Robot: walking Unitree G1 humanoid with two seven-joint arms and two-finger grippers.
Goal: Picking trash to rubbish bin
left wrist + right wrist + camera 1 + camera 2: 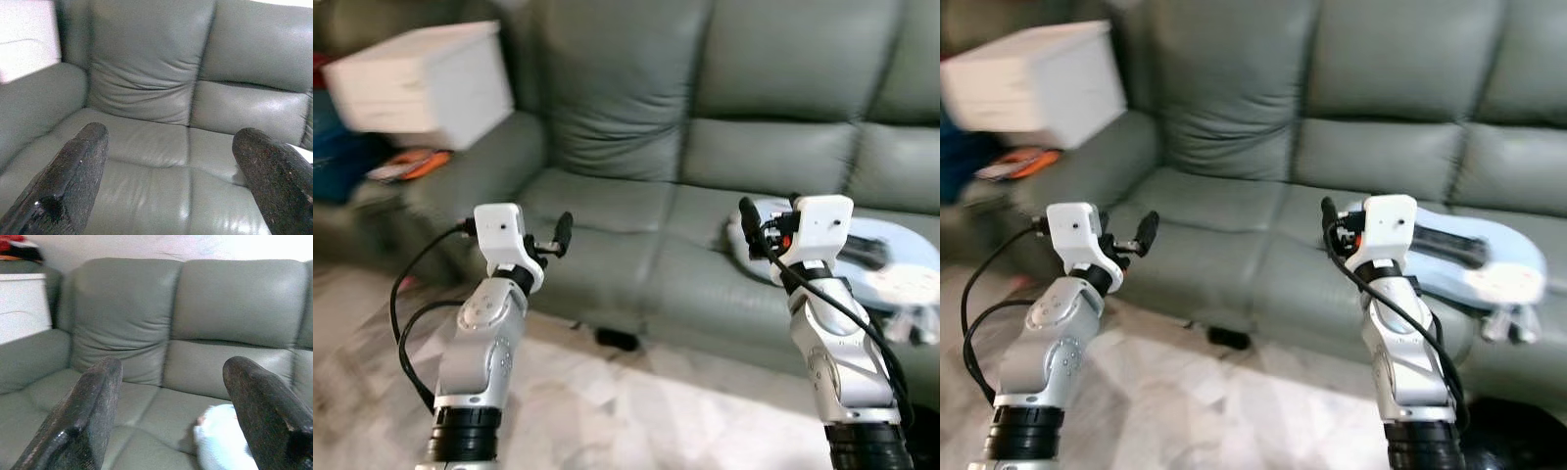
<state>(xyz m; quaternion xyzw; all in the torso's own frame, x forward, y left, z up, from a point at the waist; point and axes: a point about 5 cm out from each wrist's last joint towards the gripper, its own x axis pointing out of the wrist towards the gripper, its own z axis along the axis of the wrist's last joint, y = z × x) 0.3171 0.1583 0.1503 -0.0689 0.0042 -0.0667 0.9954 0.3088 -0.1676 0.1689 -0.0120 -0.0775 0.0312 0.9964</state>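
Smooth grey-green leather sofa [636, 196]

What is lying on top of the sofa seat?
A pale blue and white object lies on the grey-green sofa seat cushion, beyond the right gripper. Blur hides what it is, and the arm covers its near edge.

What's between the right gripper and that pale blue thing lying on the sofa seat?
Nothing visible. The right gripper is open over the sofa seat, and the pale blue thing lies just ahead of its fingers with only bare cushion between.
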